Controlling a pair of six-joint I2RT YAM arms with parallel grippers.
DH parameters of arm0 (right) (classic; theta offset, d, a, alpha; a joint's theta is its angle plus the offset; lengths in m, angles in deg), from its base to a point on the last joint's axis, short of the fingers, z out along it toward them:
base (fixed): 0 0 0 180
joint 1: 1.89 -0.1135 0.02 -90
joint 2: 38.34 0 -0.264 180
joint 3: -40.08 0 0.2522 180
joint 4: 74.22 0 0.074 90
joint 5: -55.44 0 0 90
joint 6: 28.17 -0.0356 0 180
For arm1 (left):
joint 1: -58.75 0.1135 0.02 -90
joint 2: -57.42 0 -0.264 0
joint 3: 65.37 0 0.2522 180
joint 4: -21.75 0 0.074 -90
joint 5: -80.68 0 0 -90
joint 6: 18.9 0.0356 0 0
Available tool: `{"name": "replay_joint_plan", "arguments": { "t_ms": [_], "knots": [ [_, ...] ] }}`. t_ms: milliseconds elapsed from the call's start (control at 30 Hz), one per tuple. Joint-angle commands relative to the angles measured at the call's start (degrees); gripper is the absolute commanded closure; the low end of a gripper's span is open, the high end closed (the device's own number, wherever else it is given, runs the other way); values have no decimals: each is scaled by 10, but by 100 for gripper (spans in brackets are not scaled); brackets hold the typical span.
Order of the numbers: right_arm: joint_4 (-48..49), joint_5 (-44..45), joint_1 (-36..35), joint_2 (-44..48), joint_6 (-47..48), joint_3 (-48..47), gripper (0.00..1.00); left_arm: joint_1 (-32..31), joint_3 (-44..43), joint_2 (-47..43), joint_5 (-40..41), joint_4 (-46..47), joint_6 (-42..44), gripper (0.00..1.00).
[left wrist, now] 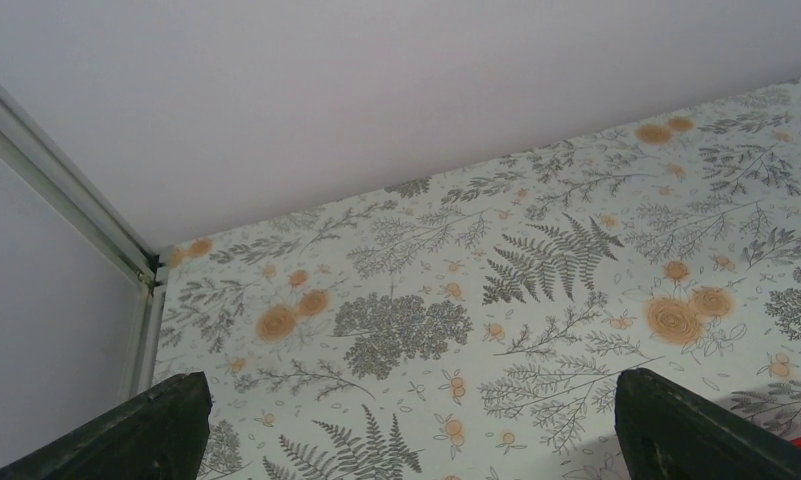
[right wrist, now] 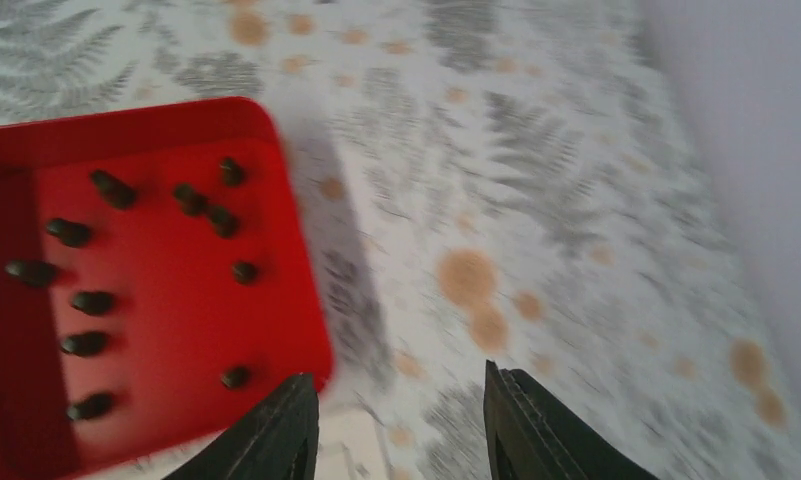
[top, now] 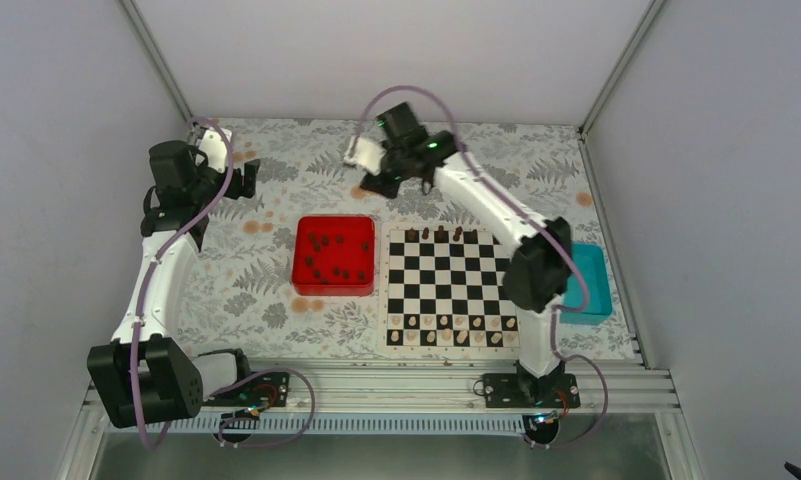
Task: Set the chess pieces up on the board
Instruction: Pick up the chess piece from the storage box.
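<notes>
Dark brown chess pieces (right wrist: 93,300), around a dozen of them, are lying loose in the red square plastic tray (top: 334,290). A few more are standing along the far row of the flat black-and-white chessboard (top: 385,290).

Over on the left, the left arm (top: 161,290) is reaching up along the side wall with its elbow bent. The left gripper (left wrist: 413,385) is hanging above the fern-printed tablecloth (left wrist: 536,260) near the far left corner. Its jaws are spread wide with nothing between them, well apart from the tray.

Coming across to the middle, the right gripper (top: 376,185) is hovering just beyond the tray's far right corner. Its wrist view is blurring, but the jaws are standing apart, gripping nothing, with cloth and a corner of the chessboard showing between them. Every piece in the tray is sitting off to one side of the fingers (right wrist: 276,430), the nearest one close to the tray's corner.

The right arm (top: 496,210) is rising beside the board's near right corner and stretching diagonally across its far edge. Pale tan pieces (top: 444,322) are lining the board's near rows. At the far right, a teal tray (top: 591,285) is peeking out from behind the elbow.
</notes>
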Motion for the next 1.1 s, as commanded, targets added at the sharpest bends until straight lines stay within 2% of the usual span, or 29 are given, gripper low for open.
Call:
{"name": "replay_joint_plan", "arguments": {
  "t_ms": [0, 233, 433, 1067],
  "knots": [
    [-42, 5, -66, -91, -8, -55, 56, 3, 3, -10, -12, 1, 2, 0],
    [-6, -21, -129, -173, -12, -88, 57, 4, 4, -7, -14, 3, 3, 0],
    [-19, -57, -158, -224, -12, -119, 57, 4, 6, -6, -16, 5, 4, 0],
    [10, -51, -205, -282, -14, -122, 56, 6, 9, -10, -14, 8, 2, 0]
  ]
}}
